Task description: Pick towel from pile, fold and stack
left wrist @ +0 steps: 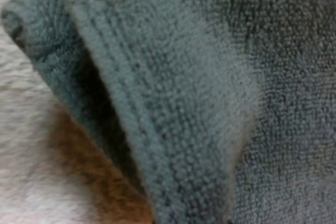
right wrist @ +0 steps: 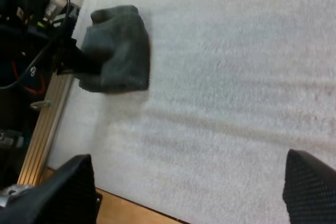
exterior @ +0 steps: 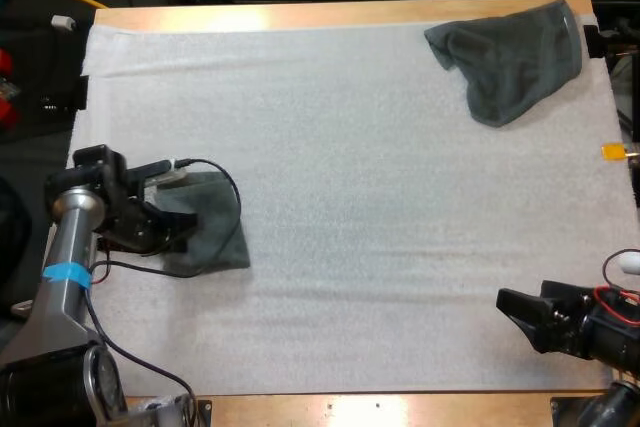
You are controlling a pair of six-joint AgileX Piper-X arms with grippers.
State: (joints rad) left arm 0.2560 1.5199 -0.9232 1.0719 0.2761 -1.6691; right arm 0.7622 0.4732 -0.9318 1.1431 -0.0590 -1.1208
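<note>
A folded dark grey-green towel lies at the left side of the white mat. My left gripper sits low at that towel's left edge, over the cloth. Up close, the left wrist view has the towel's layered hems with mat beside them. A crumpled towel of the same colour lies at the mat's far right corner. My right gripper hovers open over bare mat at the near right. Its fingers stand far apart, and the folded towel with the left gripper is far beyond them.
The table's wooden front edge runs close behind both arms. A wide stretch of bare mat separates the two towels.
</note>
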